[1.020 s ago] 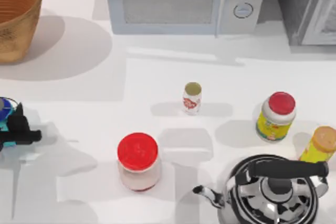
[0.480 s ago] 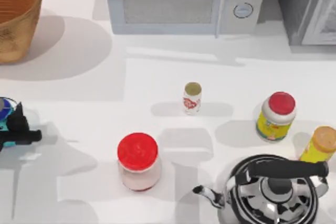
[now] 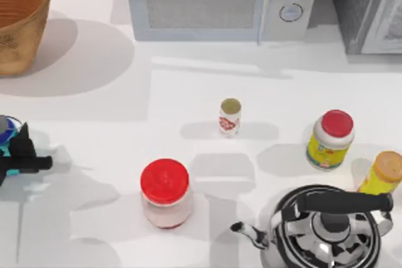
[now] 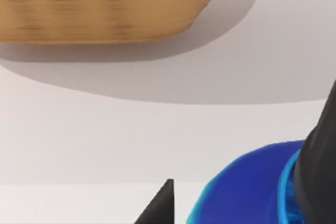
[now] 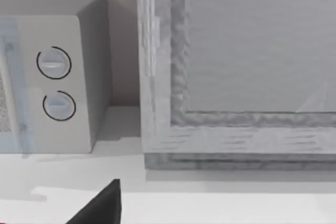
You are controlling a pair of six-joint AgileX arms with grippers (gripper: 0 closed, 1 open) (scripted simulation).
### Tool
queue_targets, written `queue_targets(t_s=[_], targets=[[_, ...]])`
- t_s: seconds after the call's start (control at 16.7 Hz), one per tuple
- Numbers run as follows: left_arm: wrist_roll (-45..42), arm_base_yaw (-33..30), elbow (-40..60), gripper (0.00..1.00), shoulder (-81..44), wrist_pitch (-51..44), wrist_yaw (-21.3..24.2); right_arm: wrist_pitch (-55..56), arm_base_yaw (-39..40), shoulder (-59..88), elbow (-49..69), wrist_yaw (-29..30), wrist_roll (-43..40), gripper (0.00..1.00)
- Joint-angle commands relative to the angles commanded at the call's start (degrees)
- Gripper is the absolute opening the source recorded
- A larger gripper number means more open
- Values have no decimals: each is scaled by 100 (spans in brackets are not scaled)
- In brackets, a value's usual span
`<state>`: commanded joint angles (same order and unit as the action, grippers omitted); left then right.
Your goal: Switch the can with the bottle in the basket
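Top view shows the big basket (image 3: 19, 20) at the table's (image 3: 188, 92) far left corner. The can (image 3: 230, 117) stands mid-table, well apart from it, not inside. The bottle (image 3: 5, 133) sits at the left edge, with the left tool (image 3: 14, 155) closed around it. I think the bottle is being carried; next it must go to its new spot. The left arm is low over the table. The right tool (image 5: 100, 205) stays parked near the microwave (image 5: 52, 77).

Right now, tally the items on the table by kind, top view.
Baskets: 1, basket
Cans: 1, can
Bottles: 1, bottle, in the left gripper
Red-lidded jars: 2
Yellow containers: 1
Kettles: 1
Microwaves: 1
Total: 8
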<state>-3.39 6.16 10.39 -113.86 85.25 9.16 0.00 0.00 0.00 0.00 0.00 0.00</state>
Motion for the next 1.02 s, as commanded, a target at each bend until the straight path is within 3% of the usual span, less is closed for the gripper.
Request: queue_targets(t_s=[0.3,0.6,0.84,1.02], targets=[[96,-654,372,0,216,-820,331,0,0,0,0,0,0,100],[171,-1289,1502,0,719,-2421,766,0,0,0,0,0,0,100],[141,-1269,3004,0,1223,-4154,993,0,0,0,0,0,0,100],[67,-858,4308,0,1534,-5611,1049,0,0,0,0,0,0,100]])
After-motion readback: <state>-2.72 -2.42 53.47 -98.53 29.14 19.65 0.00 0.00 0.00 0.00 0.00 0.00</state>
